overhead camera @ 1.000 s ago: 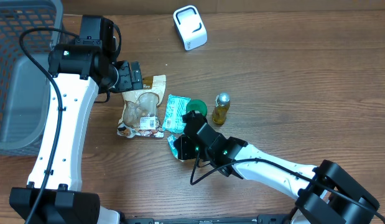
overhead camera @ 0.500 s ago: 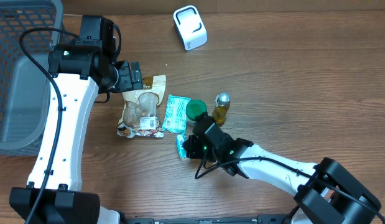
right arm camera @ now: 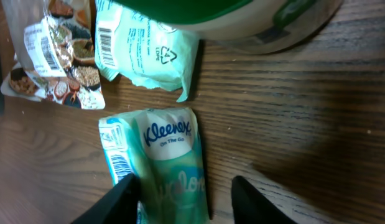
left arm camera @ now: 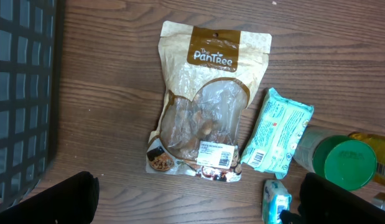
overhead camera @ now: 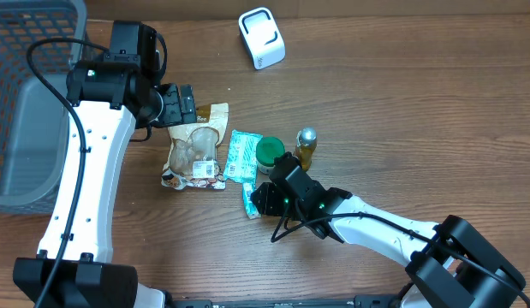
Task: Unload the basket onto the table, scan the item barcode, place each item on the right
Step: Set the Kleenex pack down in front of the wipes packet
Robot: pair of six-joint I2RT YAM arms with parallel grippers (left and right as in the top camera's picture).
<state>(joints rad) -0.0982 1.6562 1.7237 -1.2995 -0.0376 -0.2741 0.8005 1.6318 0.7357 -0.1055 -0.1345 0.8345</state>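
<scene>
I am seeing the tissue pack (right arm camera: pixel 160 155) lying flat on the surface (right arm camera: pixel 304 99), long side pointing straight away from my open right claw (right arm camera: pixel 185 190) hovering at its near end, much nearer than my left claw (left arm camera: pixel 198 186).

Wooden table (overhead camera: pixel 419 103): basket (overhead camera: pixel 42 26), scanner (overhead camera: pixel 262 38), pouch (overhead camera: pixel 196 150), wipes (overhead camera: pixel 241 156), tissues (overhead camera: pixel 250 201), jar (overhead camera: pixel 270 151), bottle (overhead camera: pixel 305 147)

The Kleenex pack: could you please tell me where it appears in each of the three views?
Overhead: Kleenex pack just below centre, beneath the mint wipes packet.
Left wrist: at the bottom edge, right of centre.
Right wrist: lower centre-left, logo facing up.
Shared landmark: the mint wipes packet, just above it in every view.
</scene>
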